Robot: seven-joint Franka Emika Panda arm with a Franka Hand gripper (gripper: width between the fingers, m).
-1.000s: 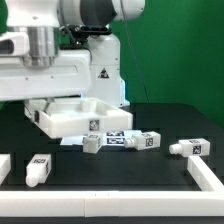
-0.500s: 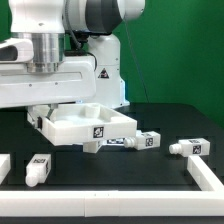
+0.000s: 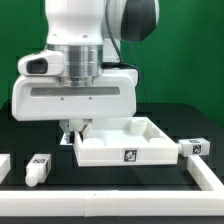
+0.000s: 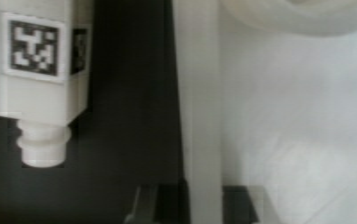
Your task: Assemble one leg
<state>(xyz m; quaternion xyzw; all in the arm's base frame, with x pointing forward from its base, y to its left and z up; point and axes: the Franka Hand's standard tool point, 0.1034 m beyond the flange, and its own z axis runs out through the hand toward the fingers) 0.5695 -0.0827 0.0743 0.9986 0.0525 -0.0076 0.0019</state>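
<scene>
The large flat white panel with raised rims (image 3: 125,142) sits tilted just above the black table at the middle. My gripper (image 3: 74,131) is shut on the panel's rim at the exterior view's left end. In the wrist view the rim (image 4: 196,100) runs between my dark fingers (image 4: 159,205), with my gripper (image 4: 196,206) closed on it. One leg (image 3: 38,168) lies at the front left. Another leg (image 3: 196,148) lies at the right, partly behind the panel. In the wrist view a leg (image 4: 34,70) with its peg (image 4: 42,148) lies beside the rim.
A low white rail (image 3: 110,186) runs along the table's front, with white blocks at the left (image 3: 3,165) and right (image 3: 211,177) corners. The arm's wide white hand (image 3: 75,95) hides part of the table's back. The robot base stands behind.
The arm has swung toward the exterior view's right and turned, dragging the panel with it. The legs in the middle are now hidden behind the panel.
</scene>
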